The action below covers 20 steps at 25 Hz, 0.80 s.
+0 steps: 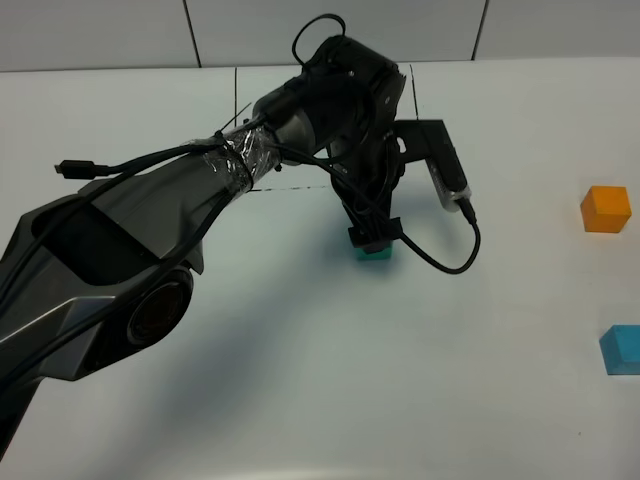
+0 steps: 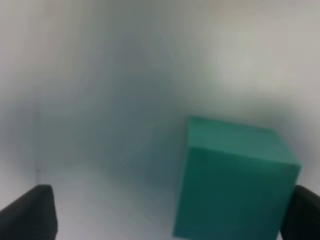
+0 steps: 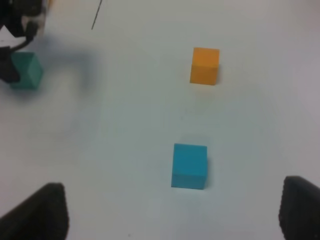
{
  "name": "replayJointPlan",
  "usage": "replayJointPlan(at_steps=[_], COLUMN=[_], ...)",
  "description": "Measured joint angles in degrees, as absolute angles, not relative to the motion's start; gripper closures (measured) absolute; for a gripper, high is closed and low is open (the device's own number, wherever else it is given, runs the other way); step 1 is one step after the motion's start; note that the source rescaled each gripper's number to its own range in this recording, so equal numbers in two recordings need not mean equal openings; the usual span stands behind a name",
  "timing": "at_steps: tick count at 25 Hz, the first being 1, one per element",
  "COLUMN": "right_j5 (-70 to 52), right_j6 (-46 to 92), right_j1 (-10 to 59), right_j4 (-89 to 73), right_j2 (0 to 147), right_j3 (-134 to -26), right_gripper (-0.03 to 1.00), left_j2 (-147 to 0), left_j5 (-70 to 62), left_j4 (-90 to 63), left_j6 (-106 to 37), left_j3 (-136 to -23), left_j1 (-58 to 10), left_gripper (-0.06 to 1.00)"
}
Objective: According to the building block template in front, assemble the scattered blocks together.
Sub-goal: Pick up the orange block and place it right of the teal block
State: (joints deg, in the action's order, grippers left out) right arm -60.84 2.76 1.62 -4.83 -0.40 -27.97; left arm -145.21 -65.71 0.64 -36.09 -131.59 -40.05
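Evidently the left gripper point(image 1: 372, 238) is placing rather than carrying. It reaches over the middle of the table point(image 1: 300, 400) with its jaws spread wide around the teal cube point(image 1: 376, 253). In the left wrist view the cube stands flat on the table, close against one of the fingers point(image 2: 30, 215) and well clear of the other, so nothing clamps it. The cube lies just on the near side of the template point(image 1: 236, 95). Only parts of the template's black outline show, and the arm hides the rest. That spot suits a first piece, since there is open table beside it for the next two.

The orange cube point(image 1: 606, 209) and blue cube point(image 1: 621, 349) wait apart by the right edge, blue nearer the front. The right gripper point(image 3: 170, 207) hangs above them with its jaws well apart and empty. The blue cube lies ahead of it, so it is probably poised for the next pick.
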Motion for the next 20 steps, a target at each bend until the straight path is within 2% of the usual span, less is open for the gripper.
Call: replayJointPlan(at_steps=[3, 10, 20], right_j5=[-60.8, -60.8, -60.8], right_j6=[2.8, 2.8, 2.8], right_j1=[1.6, 1.6, 1.6], right_j4=[-4.8, -4.8, -4.8], right_j2=[-0.4, -0.4, -0.4], right_j3=[-28.0, -28.0, -28.0], right_gripper=[0.24, 0.24, 0.24], left_j2=[-144.5, -139.9, -133.7], left_j5=[-68.0, -68.0, -68.1], left_j4=[0.0, -0.9, -5.4], left_j6=[-34.4, -28.6, -21.6], left_j3=[-135.4, -136.3, -136.3], left_j1=[-40.1, -39.5, -29.9], left_gripper=[-0.05, -0.05, -0.05])
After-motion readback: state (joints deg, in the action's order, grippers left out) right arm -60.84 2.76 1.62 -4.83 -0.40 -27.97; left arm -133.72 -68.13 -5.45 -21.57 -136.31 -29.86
